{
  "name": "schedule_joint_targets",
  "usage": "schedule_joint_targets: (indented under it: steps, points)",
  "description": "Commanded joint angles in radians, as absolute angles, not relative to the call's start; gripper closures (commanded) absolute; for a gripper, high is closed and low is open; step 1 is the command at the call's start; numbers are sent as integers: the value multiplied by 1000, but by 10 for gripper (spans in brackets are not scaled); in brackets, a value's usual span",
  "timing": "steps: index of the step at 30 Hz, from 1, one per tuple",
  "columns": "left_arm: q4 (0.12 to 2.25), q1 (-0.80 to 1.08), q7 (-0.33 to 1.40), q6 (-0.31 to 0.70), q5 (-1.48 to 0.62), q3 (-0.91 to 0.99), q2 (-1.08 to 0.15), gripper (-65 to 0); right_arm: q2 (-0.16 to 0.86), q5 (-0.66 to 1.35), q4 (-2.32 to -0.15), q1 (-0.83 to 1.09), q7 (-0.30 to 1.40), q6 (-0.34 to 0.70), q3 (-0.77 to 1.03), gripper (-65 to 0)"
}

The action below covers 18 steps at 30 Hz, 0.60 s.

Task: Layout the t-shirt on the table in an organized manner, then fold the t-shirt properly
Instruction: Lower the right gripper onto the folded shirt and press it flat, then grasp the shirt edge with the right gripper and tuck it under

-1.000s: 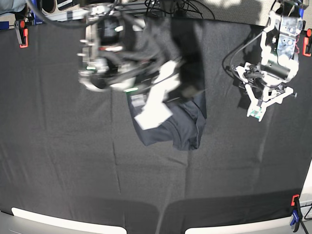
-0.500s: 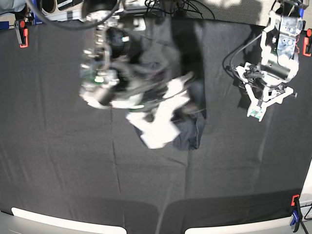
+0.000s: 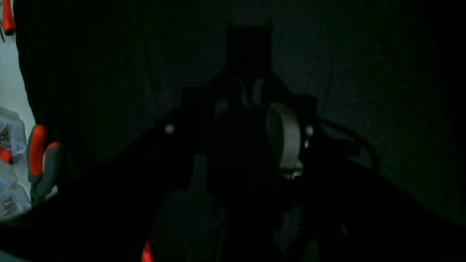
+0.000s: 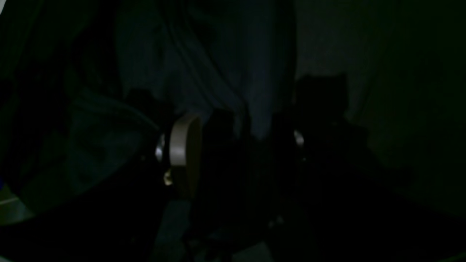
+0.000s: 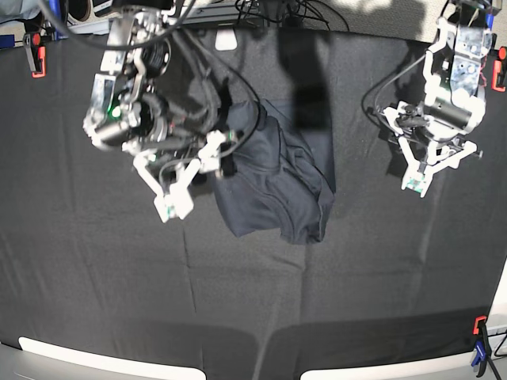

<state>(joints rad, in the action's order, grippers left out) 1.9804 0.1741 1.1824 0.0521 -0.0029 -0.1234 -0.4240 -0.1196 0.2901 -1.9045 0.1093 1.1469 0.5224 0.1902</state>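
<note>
The t-shirt [image 5: 277, 186] lies crumpled between both raised arms, right gripper [image 5: 186, 178] and left gripper [image 5: 432, 174] spread empty.

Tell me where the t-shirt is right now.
In the base view the t-shirt lies crumpled near the table's centre, just beside the right tool.

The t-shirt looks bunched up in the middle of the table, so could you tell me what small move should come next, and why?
Probably lower the right gripper onto the near left edge of the t-shirt and pinch it. The shirt lies crumpled in a heap on the table, not spread, and that gripper hangs open just beside it, holding nothing. The left gripper is also open, farther off.
</note>
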Motion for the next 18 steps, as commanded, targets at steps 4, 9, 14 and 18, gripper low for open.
schedule_joint_targets:
  steps: [4, 9, 14, 18]
  points:
    - [1998, 163, 1173, 41, 6, -119, -432, -286, -125, 316, -1922, 119, 1129, 519, 189, -299]
    - [1998, 163, 1173, 41, 6, -119, -432, -286, -125, 318, -1922, 128, 1128, 520, 189, -299]
    - [1998, 163, 1173, 41, 6, -119, -432, -286, -125, 329, -1921, 128, 1125, 520, 160, -288]
    - [1998, 163, 1173, 41, 6, -119, -432, -286, -125, 312, -1899, 128, 1122, 519, 110, -239]
